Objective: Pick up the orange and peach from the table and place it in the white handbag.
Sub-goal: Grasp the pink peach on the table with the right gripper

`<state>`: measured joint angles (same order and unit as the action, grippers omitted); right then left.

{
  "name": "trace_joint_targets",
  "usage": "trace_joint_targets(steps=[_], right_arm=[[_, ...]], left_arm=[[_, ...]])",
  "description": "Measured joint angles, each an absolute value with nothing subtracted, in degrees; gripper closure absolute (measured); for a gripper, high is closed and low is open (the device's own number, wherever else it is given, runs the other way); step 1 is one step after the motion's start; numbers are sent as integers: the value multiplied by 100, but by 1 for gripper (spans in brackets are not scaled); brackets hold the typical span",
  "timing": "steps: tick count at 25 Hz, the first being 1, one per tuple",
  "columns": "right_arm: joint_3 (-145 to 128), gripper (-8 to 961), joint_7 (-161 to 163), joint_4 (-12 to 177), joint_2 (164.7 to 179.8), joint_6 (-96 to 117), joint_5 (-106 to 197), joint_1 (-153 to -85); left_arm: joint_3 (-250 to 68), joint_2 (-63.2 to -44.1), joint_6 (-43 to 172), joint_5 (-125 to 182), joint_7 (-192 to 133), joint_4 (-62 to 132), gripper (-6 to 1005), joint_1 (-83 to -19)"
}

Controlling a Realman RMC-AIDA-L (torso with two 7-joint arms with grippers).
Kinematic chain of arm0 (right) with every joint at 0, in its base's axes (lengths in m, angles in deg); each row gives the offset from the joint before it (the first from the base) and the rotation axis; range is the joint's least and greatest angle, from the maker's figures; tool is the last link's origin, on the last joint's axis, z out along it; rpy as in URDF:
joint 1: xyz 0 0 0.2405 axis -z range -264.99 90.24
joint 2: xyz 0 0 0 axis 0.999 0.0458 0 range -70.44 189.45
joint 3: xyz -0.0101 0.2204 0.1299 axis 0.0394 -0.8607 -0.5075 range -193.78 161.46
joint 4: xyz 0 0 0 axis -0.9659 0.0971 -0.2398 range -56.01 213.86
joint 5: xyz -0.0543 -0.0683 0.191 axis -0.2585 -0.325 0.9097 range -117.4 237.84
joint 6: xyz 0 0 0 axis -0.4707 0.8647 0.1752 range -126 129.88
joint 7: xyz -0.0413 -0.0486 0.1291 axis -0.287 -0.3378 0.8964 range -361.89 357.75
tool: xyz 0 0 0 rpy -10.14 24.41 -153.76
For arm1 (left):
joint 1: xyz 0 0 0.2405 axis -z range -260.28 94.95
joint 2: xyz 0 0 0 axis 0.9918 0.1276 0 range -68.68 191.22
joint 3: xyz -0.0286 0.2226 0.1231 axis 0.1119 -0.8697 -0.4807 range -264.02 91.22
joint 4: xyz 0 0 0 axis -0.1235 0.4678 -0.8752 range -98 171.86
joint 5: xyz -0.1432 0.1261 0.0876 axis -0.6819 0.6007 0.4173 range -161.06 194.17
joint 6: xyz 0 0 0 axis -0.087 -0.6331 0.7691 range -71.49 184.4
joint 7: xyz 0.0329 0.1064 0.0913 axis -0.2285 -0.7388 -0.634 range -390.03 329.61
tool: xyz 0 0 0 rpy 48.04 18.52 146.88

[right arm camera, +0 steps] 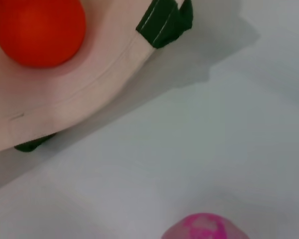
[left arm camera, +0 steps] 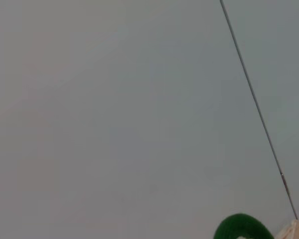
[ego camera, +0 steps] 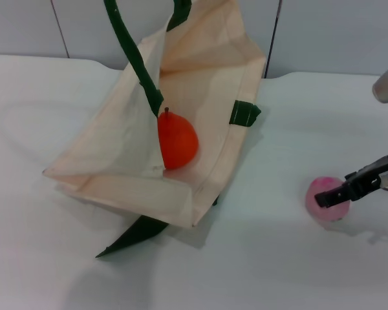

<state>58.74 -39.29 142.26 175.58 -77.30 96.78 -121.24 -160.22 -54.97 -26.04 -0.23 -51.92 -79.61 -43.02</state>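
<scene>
Already at the peach [ego camera: 326, 200], the right gripper [ego camera: 336, 194] has fingers whose spread cannot be told; smooth, round, it suits a grip across its middle.

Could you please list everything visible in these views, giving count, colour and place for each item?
orange: one, bright orange-red with a small brown stem, lying inside the open bag.
peach: one, pale pink, on the table to the right of the bag, partly behind the right gripper.
white handbag: one, cream fabric, on the table left of centre, its mouth held open and raised.
bag handles: dark green; one rises out of the top of the head view, another lies flat under the bag's near edge.
table: one, white, under everything.
wall: pale grey panels behind the table.
right gripper: one, black, at the peach.
left gripper: not in view.
</scene>
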Motion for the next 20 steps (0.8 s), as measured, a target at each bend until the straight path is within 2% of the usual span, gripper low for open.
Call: trace_joint_targets(steps=[20], right_arm=[[5964,89,-4013,13557,17556,-7591,9669,-12480]], left_arm=[[-16022,-5498,-2608,-23,-5192,-7961,871,-4277]])
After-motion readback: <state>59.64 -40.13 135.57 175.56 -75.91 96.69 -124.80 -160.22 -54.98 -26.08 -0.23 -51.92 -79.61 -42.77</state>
